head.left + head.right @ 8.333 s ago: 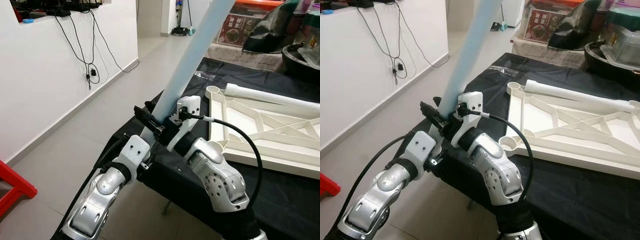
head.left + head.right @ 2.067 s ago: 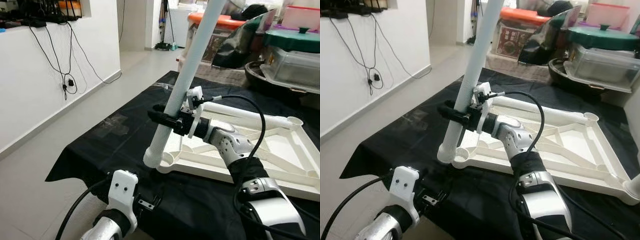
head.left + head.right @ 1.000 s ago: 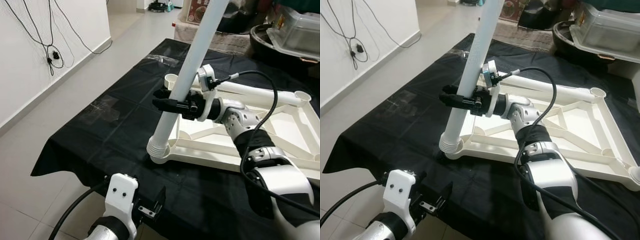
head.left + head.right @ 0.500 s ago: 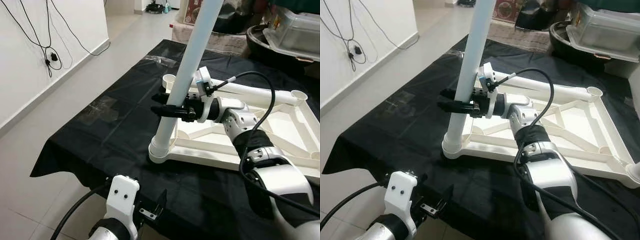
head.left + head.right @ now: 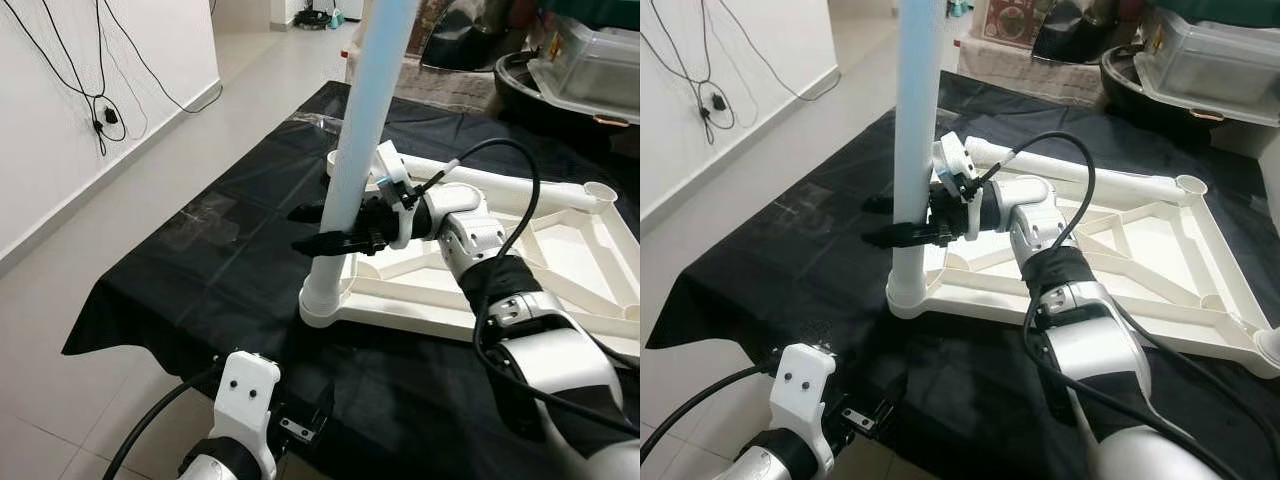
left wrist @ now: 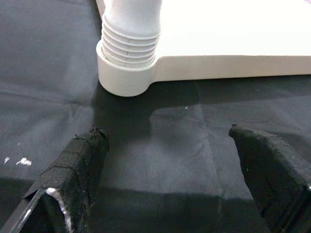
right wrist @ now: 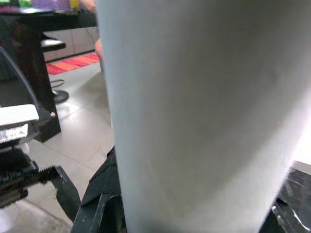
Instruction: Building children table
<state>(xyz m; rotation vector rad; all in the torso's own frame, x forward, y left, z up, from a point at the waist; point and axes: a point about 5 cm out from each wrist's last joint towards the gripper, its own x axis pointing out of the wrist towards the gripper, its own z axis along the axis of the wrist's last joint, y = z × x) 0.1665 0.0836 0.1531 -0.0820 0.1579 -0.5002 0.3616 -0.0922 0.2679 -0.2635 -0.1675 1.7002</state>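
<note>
Between the two black fingers of the right gripper stands a white table leg, nearly upright, with the fingers closed on either side of its lower shaft. Directly below that grip, the leg's ribbed end sits in the near corner socket of the upturned white table frame, and several ribs are exposed above the socket rim, so I judge it only partly seated. The risk from here is the leg tipping: it rises far above the gripper, and if the hold is let go before the end is home, it could lean out and fall. Twisting or pushing off-axis could jam the ribs or drag the light frame across the black cloth. Well below and nearer the robot, the left gripper hovers over the cloth just short of the socket, fingers spread wide and holding nothing.
</note>
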